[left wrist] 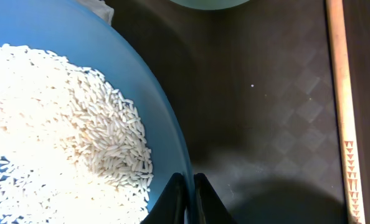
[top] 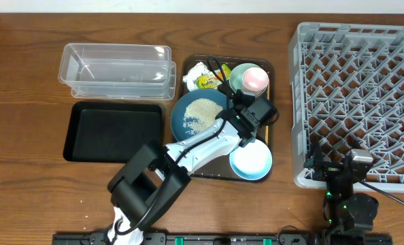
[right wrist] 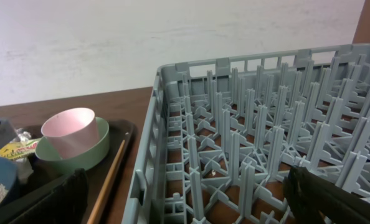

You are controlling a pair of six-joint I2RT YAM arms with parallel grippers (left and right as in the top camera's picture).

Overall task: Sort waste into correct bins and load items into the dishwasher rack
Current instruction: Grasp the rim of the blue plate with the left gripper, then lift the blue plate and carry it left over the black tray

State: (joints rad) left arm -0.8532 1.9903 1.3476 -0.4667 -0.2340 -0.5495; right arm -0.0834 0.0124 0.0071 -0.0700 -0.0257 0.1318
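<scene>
A dark blue plate [top: 200, 116] with a heap of rice [left wrist: 54, 130] lies on the brown serving tray [top: 270, 68]. My left gripper [left wrist: 189, 190] is shut on the plate's right rim [left wrist: 166, 112]; it also shows in the overhead view [top: 228, 120]. A pink cup [top: 256, 79] sits in the mint green bowl [top: 237, 73]. The light blue bowl [top: 251, 162] is at the tray's front. Crumpled tissue with a yellow-green scrap [top: 200, 77] lies at the tray's back left. A wooden stick [left wrist: 341, 93] lies along the tray's right edge. My right gripper [right wrist: 191, 208] is open and empty at the grey rack's [top: 294, 102] front left corner.
The clear tub [top: 117, 68] stands at the back left, with the black tray [top: 113, 129] in front of it. The rack [right wrist: 266, 124] fills the right side of the table. My left arm [top: 188, 153] reaches across the brown tray's front left.
</scene>
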